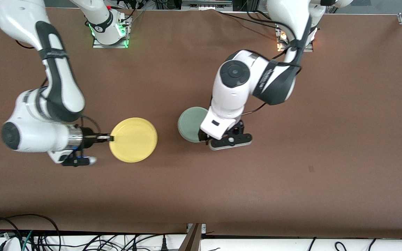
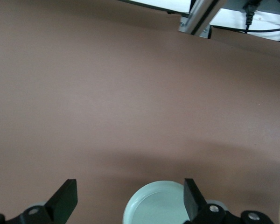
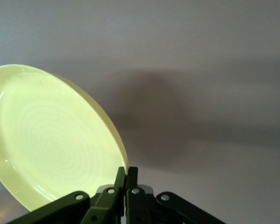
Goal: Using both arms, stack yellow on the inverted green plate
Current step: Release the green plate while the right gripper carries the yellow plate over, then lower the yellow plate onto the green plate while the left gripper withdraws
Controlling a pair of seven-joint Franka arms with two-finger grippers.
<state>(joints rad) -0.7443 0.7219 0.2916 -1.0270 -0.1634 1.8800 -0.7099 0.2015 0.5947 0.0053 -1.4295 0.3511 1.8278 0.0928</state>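
Note:
The yellow plate is held in the air, open side up, toward the right arm's end of the table. My right gripper is shut on the part of its rim toward that end. In the right wrist view the fingers pinch the rim of the yellow plate. The pale green plate sits mid-table, partly hidden under my left hand. My left gripper hangs over its edge, open and empty. In the left wrist view the fingers stand wide apart above the green plate, touching nothing.
The arm bases stand along the table's edge farthest from the front camera. Cables run along the nearest edge. A small dark mark is on the brown table top toward the left arm's end.

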